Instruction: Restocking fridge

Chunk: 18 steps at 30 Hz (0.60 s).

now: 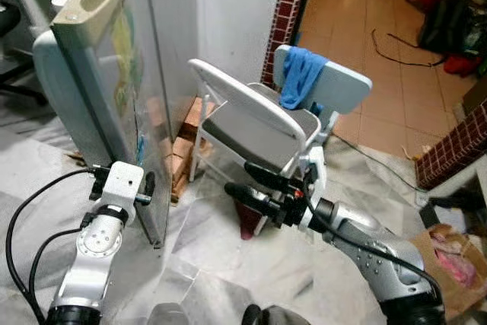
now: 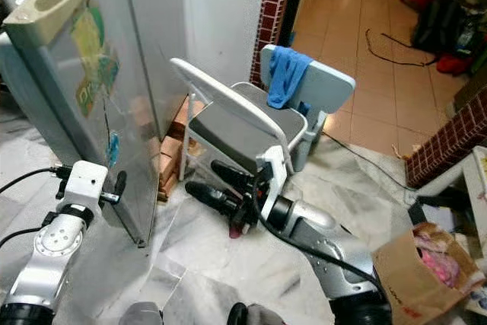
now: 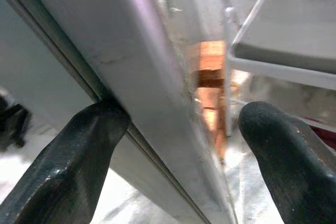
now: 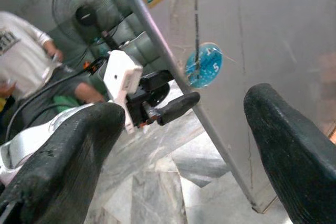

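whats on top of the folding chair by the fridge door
Nothing lies on the grey seat of the white folding chair. A blue cloth hangs over the light blue seat just behind it. The right claw hides the floor below the chair's front.

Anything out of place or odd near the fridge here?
Yes. A folding chair stands upright beside the open fridge door, with a blue cloth draped over a pale blue panel behind it. Bricks are stacked by the fridge's base. The left pincer straddles the door's edge; the right pincer hovers open.
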Motion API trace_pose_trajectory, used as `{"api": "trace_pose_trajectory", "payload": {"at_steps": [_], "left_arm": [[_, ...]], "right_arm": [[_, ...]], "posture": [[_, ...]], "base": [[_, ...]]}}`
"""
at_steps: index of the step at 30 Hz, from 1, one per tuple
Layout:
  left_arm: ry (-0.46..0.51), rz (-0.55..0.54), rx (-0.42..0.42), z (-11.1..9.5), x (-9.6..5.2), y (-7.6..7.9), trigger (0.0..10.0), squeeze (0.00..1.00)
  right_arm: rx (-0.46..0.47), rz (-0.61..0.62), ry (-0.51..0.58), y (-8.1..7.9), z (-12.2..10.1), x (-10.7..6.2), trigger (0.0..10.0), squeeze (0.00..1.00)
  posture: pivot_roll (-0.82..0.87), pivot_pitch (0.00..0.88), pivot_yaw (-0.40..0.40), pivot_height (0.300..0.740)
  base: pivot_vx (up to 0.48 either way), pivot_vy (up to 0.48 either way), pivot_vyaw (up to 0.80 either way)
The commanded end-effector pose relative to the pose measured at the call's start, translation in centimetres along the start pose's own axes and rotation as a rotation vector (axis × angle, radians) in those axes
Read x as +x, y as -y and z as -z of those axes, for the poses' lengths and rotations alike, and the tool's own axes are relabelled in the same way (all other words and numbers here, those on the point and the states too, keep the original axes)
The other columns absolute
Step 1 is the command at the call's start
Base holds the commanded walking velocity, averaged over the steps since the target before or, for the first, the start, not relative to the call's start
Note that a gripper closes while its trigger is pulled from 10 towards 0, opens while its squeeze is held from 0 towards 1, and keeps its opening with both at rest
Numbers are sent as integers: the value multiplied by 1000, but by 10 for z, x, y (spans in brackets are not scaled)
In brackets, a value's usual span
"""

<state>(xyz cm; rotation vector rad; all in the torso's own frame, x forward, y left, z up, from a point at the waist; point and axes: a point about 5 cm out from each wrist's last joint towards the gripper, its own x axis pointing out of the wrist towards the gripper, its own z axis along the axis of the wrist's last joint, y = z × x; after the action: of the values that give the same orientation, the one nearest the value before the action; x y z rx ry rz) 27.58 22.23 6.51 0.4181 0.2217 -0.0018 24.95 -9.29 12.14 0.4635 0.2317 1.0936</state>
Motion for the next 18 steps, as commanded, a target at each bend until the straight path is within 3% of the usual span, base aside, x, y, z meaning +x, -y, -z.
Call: {"api": "trace_pose_trajectory", "payload": {"at_steps": [1, 3, 4, 5, 6, 8, 13, 18], "left_arm": [[0, -153, -14, -4, 8, -30, 10000, 0], [-15, -253, -20, 1, 6, -49, 10000, 0], [-42, -437, -22, 10, -4, -80, 10000, 0], [-42, -437, -22, 10, -4, -80, 10000, 0], [-56, -525, -27, 16, -12, -94, 10000, 0], [-65, -544, -24, 23, -22, -97, 10000, 0], [-35, -490, -41, 27, -32, -72, 10000, 0], [42, -379, -48, 8, -29, -33, 10000, 0]], "right_arm": [[-28, 12, -11, 2, 0, -1, 10000, 0], [-39, 18, -23, 4, 1, -2, 10000, 0], [-42, 25, -34, 5, 4, -5, 10000, 0], [-42, 25, -34, 5, 4, -5, 10000, 0], [-38, 33, -42, 7, 5, -7, 10000, 0], [-47, 36, -49, 8, 6, -8, 10000, 0], [-87, 110, -63, 17, 10, -8, 10000, 0], [-174, 340, 32, 35, 0, -7, 10000, 0]], "posture": [[164, 42, -90, 740], [164, 40, -90, 740], [166, 40, -91, 740], [166, 40, -91, 740], [169, 42, -92, 740], [172, 44, -93, 740], [186, 52, -101, 740], [189, 73, -103, 740]], "base": [[0, 0, 0], [0, 0, 0], [0, 0, 0], [0, 0, 0], [0, 0, 0], [0, 0, 0], [0, 0, 0], [0, 0, 0]]}}
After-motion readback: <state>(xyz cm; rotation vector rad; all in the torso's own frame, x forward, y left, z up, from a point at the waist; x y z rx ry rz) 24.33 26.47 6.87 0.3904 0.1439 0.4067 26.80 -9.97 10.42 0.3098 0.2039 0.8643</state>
